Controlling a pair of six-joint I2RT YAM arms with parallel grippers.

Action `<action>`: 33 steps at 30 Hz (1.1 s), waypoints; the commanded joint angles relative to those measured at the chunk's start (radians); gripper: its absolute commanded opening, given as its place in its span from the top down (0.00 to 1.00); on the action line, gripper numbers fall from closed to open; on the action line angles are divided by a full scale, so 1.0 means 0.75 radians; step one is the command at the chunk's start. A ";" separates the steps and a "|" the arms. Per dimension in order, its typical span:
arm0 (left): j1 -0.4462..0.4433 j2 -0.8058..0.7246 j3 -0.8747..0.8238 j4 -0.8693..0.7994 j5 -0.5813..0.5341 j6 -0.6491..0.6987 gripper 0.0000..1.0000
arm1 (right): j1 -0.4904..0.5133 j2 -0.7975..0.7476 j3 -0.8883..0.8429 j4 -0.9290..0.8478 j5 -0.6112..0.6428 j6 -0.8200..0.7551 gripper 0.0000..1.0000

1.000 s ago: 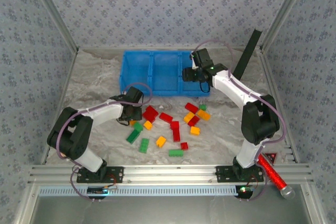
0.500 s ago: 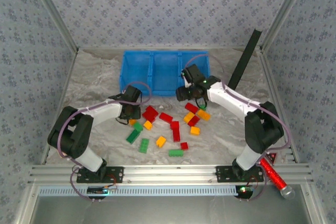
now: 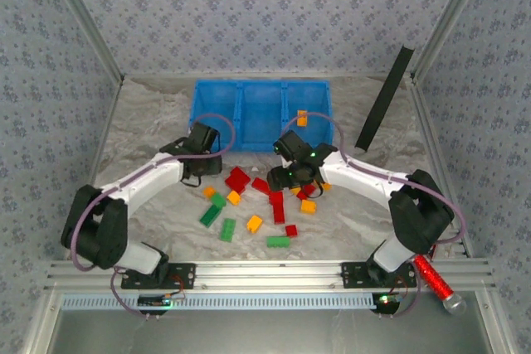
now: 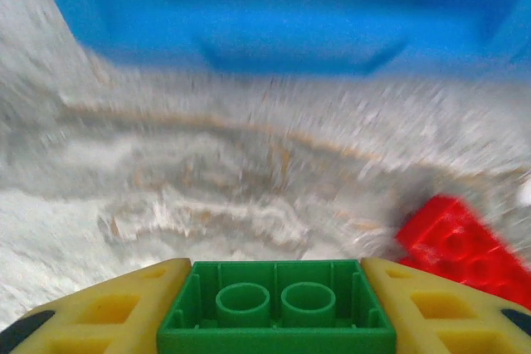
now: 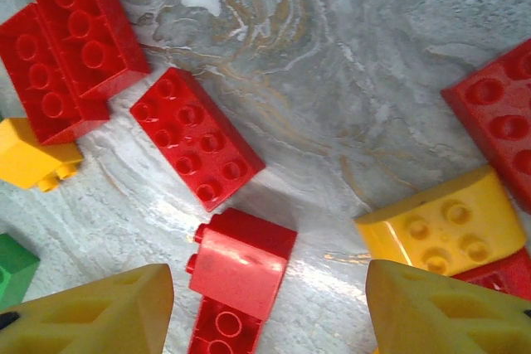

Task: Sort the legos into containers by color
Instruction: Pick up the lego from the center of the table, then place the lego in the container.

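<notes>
Fingers (image 4: 108, 312) of our left gripper (image 4: 276, 321) clamp a green brick (image 4: 276, 296) just before the blue tray (image 3: 249, 140); we judge it must next clear the tray's near wall. Our right gripper (image 5: 270, 312) hangs spread above a red brick (image 5: 241, 263), farther from the tray, ready to close.

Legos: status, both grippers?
Left gripper shut on green brick, facing blue tray. Right gripper open above red brick. One orange brick in right compartment. Other bricks lie outside the tray.

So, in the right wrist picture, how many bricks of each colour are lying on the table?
Red bricks: 7
Orange-yellow bricks: 2
Green brick: 1
Total: 10
</notes>
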 commanded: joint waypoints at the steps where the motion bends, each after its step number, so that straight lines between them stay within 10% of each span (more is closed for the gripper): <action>1: 0.006 -0.046 0.120 -0.049 -0.079 0.053 0.57 | 0.022 0.033 -0.019 0.025 -0.038 0.029 0.35; 33: 0.131 0.845 0.791 -0.011 -0.013 0.144 0.56 | 0.130 0.184 0.027 -0.023 0.089 0.066 0.30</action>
